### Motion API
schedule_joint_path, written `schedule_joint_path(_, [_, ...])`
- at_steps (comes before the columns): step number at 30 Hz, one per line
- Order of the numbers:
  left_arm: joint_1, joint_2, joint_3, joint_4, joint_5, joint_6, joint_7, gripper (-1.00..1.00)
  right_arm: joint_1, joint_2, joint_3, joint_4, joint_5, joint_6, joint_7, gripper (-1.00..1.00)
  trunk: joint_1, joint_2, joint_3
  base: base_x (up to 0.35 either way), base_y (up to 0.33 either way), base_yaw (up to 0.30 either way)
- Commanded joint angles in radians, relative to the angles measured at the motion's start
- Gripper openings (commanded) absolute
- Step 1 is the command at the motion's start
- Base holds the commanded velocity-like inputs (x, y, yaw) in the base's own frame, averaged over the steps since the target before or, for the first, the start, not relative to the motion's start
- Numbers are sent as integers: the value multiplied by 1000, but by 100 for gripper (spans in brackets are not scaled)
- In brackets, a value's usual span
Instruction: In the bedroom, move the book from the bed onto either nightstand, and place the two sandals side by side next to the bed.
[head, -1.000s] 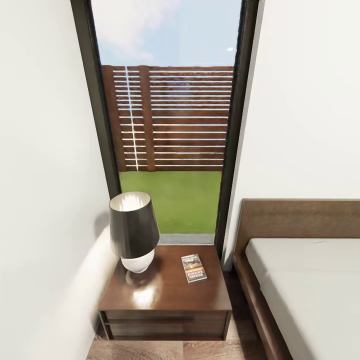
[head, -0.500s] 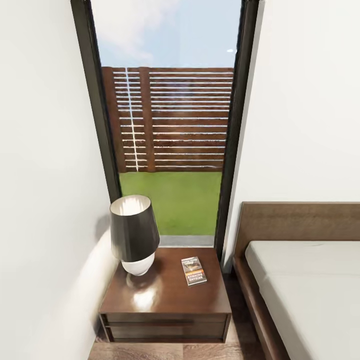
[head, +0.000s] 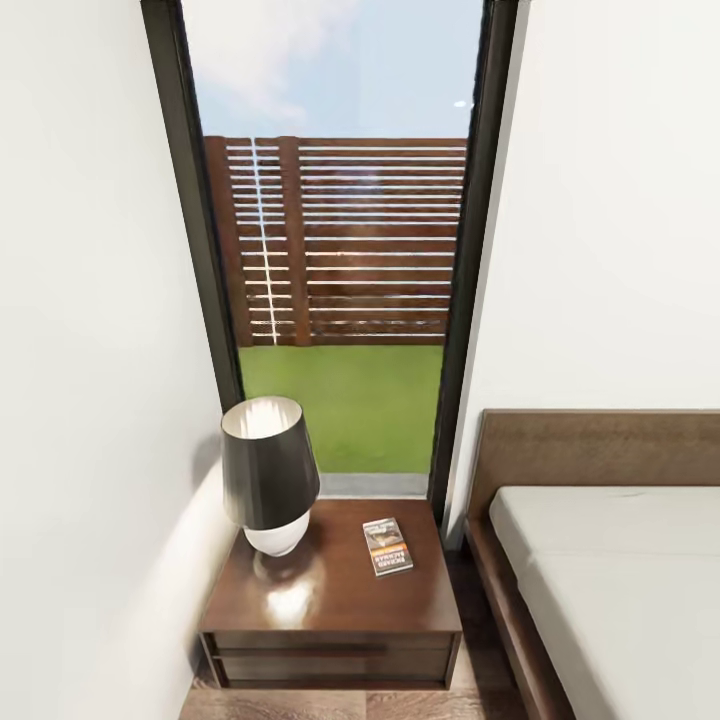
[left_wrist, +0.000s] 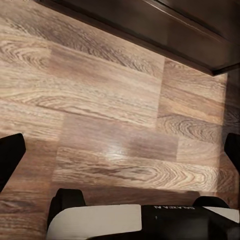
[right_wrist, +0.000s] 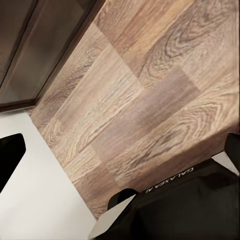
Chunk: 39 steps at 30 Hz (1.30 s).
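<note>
One book lies flat on the nightstand, lengthwise toward the window.

Head view drawn slightly back, nightstand and book seemingly unmoved

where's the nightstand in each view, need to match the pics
Head view: the nightstand stands low and centre-left, under the window, with the lamp and the book on top.
Left wrist view: a dark cabinet edge that may be the nightstand runs along one border, above the floor.
Right wrist view: dark panels fill one corner; nightstand or bed frame, cannot tell.
Shared landmark: the wood-plank floor.
</note>
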<state>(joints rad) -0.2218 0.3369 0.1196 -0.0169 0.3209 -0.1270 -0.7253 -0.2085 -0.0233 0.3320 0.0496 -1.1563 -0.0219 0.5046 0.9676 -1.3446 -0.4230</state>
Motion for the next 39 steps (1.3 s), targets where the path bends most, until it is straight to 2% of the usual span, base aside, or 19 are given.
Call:
schedule_joint_path(1, [-1,-1,8,2,-10,-5,5,100,0,0,8,4,-8,-2,0,100,-4,7,2,0,0,0])
schedule_joint_path(2, [-1,-1,8,2,-10,-5,5,100,0,0,8,4,-8,-2,0,100,-8,14,5,0,0,0])
schedule_joint_path(8, [2,-10,6,2,-23,-4,83,100,5,1,9,4,-8,3,-96,100,-31,56,24,0,0,0])
schedule_joint_path(17, [20,-26,4,2,-53,-3,168,100,6,3,11,4,-7,6,-236,100,-65,119,52,0,0,0])
schedule_joint_path(21, [24,-34,3,2,-78,-3,236,100,6,3,11,4,16,7,-293,100,-81,147,65,0,0,0])
schedule_joint_path(29, [25,-53,3,2,-108,-1,346,100,6,3,9,3,85,8,-329,100,-111,203,90,0,0,0])
schedule_joint_path(35, [25,-65,1,2,-112,0,389,100,6,3,8,3,98,8,-333,100,-134,245,109,0,0,0])
schedule_joint_path(39, [25,-80,-6,2,-114,1,448,100,6,3,7,3,101,7,-335,100,-150,273,121,0,0,0])
